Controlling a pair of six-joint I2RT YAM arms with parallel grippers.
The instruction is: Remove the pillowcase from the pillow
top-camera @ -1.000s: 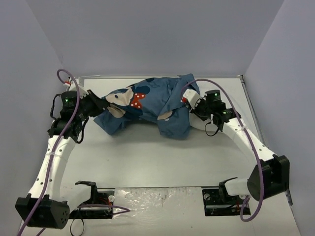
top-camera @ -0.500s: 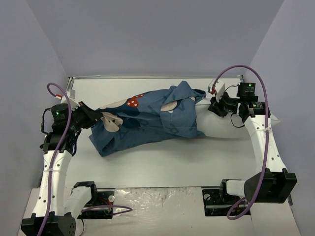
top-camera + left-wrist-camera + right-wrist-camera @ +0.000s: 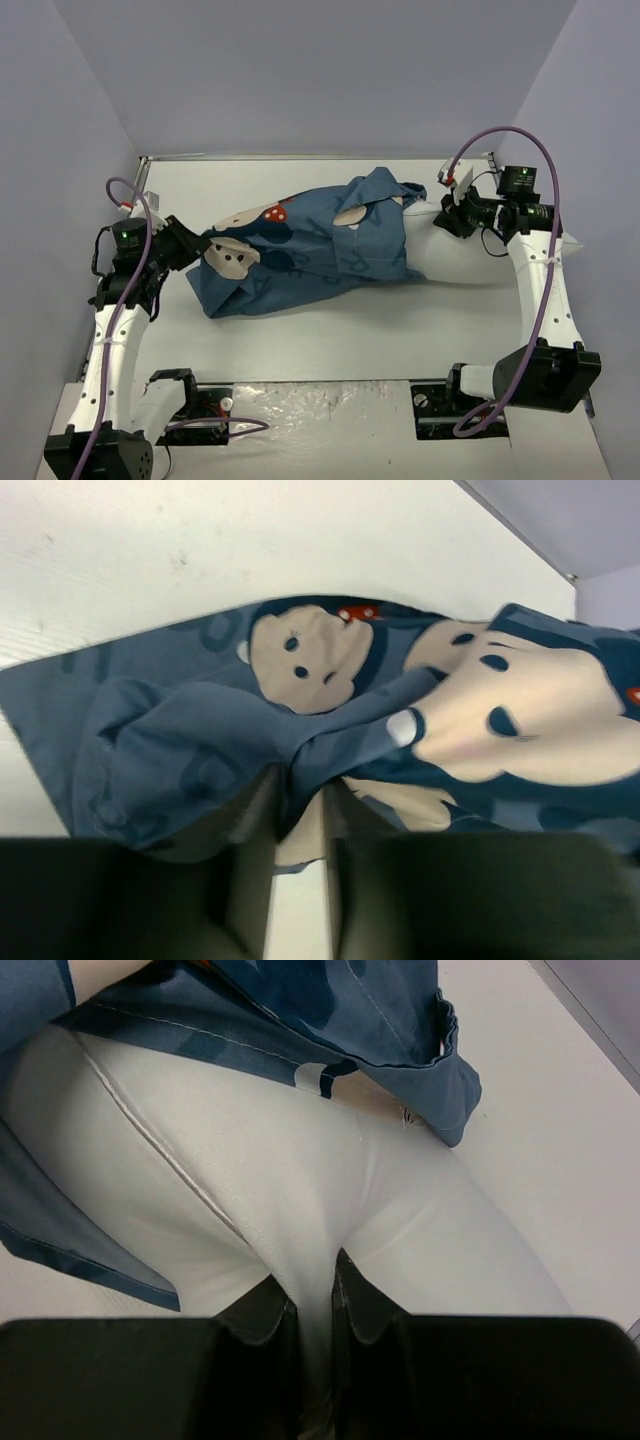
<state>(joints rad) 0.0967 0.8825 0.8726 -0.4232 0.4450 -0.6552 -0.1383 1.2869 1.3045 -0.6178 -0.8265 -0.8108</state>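
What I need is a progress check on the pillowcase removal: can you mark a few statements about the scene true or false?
1. The right hand pinches the pillow. True.
2. The pillowcase is fully off the pillow. False: it covers the pillow's left part; only the right end is bare.
3. The left hand grips pillowcase cloth. True.
4. The pillowcase is plain red. False: it is blue with cartoon mouse faces.

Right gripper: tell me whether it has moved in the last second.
Yes. The right gripper, shut on the pillow, has gone right, toward the right wall, drawing more white pillow out of the pillowcase.
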